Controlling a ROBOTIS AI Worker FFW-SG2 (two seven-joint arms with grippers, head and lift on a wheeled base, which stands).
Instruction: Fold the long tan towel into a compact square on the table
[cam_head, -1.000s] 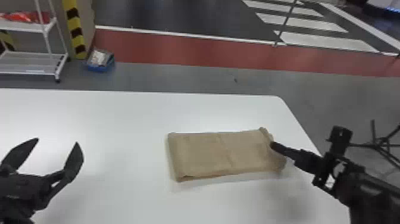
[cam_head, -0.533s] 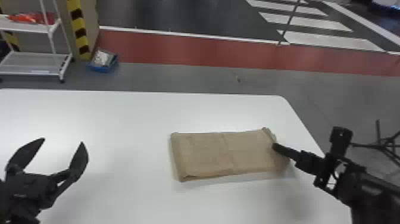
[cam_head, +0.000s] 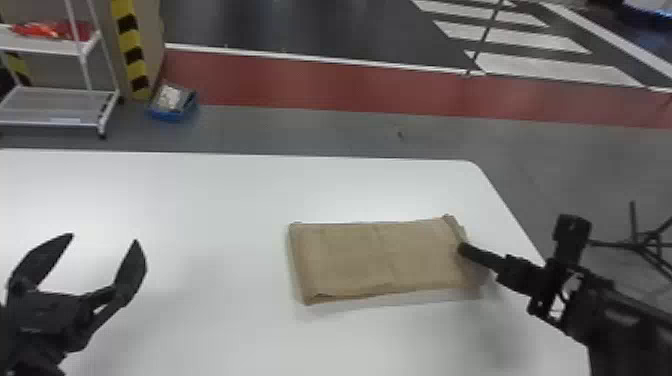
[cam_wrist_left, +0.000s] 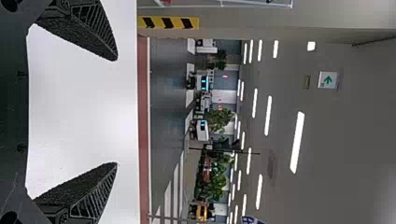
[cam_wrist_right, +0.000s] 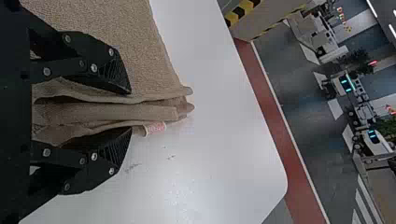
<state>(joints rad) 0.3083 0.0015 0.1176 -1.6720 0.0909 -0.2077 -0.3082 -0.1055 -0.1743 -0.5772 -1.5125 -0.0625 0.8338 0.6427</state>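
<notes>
One fold likely left: right end effector (cam_wrist_right: 130, 110) open around right edge of towel (cam_head: 370, 260); left end effector (cam_head: 103, 238) open, lower left. Next: pinch, carry leftward.

Ceiling strips (cam_wrist_left: 297, 142) glow brightly, and the table (cam_head: 225, 190) shines in patches (its shadows are soft).

Tan towel (cam_head: 370, 260): there was one, bearing one label (cam_wrist_right: 155, 128). Left gripper (cam_head: 104, 239): one. Right gripper (cam_head: 462, 248): one. White table (cam_head: 200, 200): one. White rack (cam_head: 60, 121): one stood, two shelves (cam_head: 60, 105) visible. Blue bin (cam_head: 172, 116): one sat there. Green arrow sign (cam_wrist_left: 328, 80): one hung.
</notes>
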